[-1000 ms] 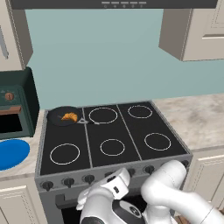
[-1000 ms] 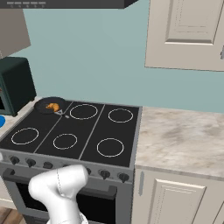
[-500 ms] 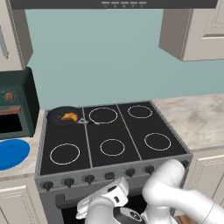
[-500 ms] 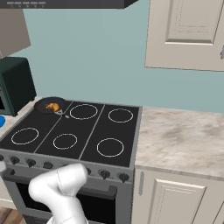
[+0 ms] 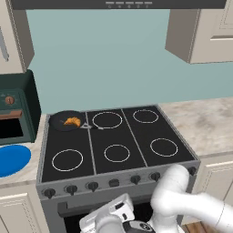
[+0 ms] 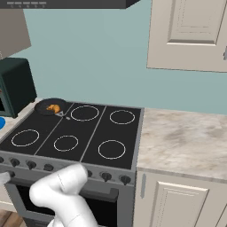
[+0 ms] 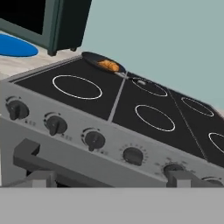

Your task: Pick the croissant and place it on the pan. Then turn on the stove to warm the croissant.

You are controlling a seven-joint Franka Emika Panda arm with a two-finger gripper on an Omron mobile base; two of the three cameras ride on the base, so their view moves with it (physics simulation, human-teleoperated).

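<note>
Hand view is looking along the pincer (image 7: 107,178) at the stove's (image 7: 131,109) grey front panel, with the two grey finger tips (image 7: 39,178) rising at the bottom left and bottom right of the frame. They are standing wide apart with nothing between them, so the pincer is open and holding nothing. Just above the tips the row of dark knobs (image 7: 94,139) is running across the lower half of the frame, and the oven door handle (image 7: 30,153) is jutting out at the lower left.

Farther up, the croissant (image 7: 108,65) is lying in the pan (image 7: 103,62) at the upper middle of the frame, on the back left burner; so the placing looks done and the knob turn is the step in hand. In the left base view the hand is hanging low in front of the oven at the bottom centre, below the knob row (image 5: 92,185).

To do this well, the arm should be picking the knob that governs the pan's burner, probably one toward the left end, though the markings are too small to read. The tips should be closing squarely around that knob's raised grip, then rotating about its axis without dragging sideways into its neighbours.

The toaster oven (image 7: 48,22) and the blue plate (image 7: 15,45) are sitting at the upper left on the counter (image 7: 26,65), well apart from the work.
</note>
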